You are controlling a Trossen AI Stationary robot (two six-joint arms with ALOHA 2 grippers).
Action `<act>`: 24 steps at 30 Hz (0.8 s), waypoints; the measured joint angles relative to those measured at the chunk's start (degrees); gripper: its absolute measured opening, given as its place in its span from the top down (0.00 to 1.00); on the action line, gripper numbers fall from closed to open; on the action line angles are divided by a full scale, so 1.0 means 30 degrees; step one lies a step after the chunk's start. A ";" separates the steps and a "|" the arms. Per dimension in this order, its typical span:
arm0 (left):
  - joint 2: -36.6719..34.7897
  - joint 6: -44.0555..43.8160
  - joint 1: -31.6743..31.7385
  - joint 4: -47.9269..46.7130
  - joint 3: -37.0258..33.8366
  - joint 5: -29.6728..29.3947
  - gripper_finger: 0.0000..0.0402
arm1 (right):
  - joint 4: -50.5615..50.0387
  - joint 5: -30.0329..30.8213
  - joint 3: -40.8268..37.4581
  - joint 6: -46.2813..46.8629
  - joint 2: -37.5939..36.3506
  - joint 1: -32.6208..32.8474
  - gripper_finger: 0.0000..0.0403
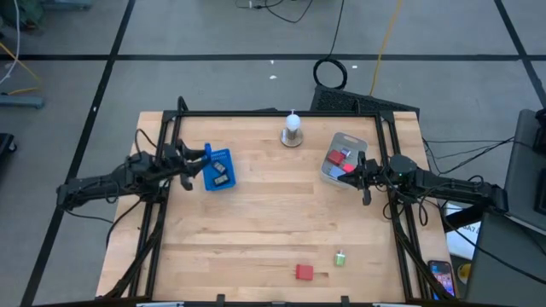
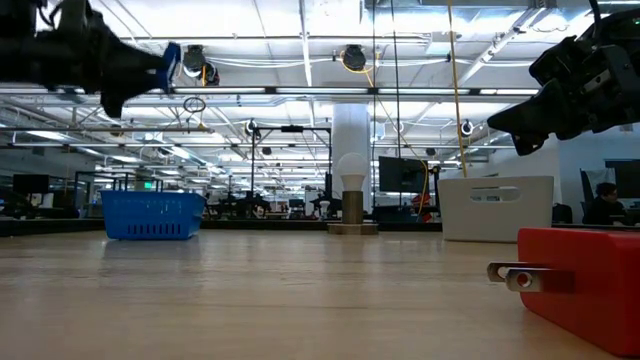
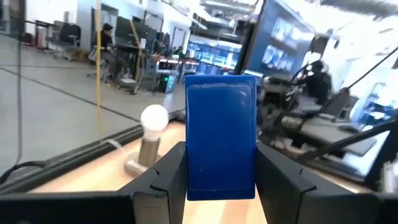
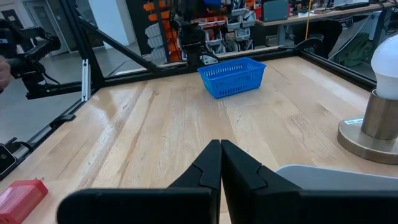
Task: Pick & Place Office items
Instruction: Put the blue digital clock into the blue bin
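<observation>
Above the left side of the light wooden table (image 1: 256,222), the left gripper (image 1: 201,159) hangs in the air with a flat dark-blue rectangular block (image 3: 221,135) pinched upright between its two dark fingers (image 3: 163,177). It sits just over the near edge of a small blue plastic mesh basket (image 1: 218,169), which already holds what look like two small dark pieces, though they are too small to make out with any certainty.

Across the table, the right gripper (image 1: 365,177) hovers off the surface beside a translucent grey plastic tub (image 1: 344,159), its fingers pressed flat together on nothing. Inside the tub lie several red, pink and light-blue office items (image 1: 339,160), heaped so that single pieces are hard to separate.

Between basket and tub, toward the far edge, a white light bulb on a round metal base (image 1: 292,130) stands upright. Near the front edge, well apart from both arms, a red blocky piece with a metal prong (image 1: 304,272) lies flat, and just beside it, to its right and slightly farther back, rests a tiny pale green item (image 1: 339,257). A person (image 2: 603,203) sits in the room behind the table.
</observation>
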 joint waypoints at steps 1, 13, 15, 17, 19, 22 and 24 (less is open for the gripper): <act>0.0250 -0.0055 0.0000 -0.0338 0.0539 0.0095 0.63 | 0.0031 0.0000 0.0000 0.0000 0.0000 0.0003 1.00; 0.9787 -0.0565 0.0000 -1.1541 1.0551 -0.2600 0.63 | 0.0134 0.0007 0.0000 -0.0010 0.0000 0.0002 1.00; 1.1670 -0.0544 0.0000 -1.3056 1.1382 -0.2673 0.63 | 0.0134 0.0007 0.0000 -0.0123 0.0000 0.0000 1.00; 1.3302 -0.0521 0.0011 -1.4099 1.1734 -0.2675 0.63 | 0.0134 0.0015 0.0000 -0.0219 0.0000 -0.0001 1.00; 1.4676 -0.0547 0.0163 -1.4997 1.1853 -0.2615 0.63 | 0.0134 0.0015 0.0000 -0.0211 0.0000 0.0005 1.00; 1.6327 -0.0618 0.0450 -1.5765 1.1864 -0.1742 0.63 | 0.0141 0.0020 0.0000 -0.0213 0.0000 0.0000 1.00; 1.7235 -0.0623 0.0517 -1.5650 1.1864 -0.1305 0.63 | 0.0145 0.0022 0.0000 -0.0219 -0.0004 0.0002 1.00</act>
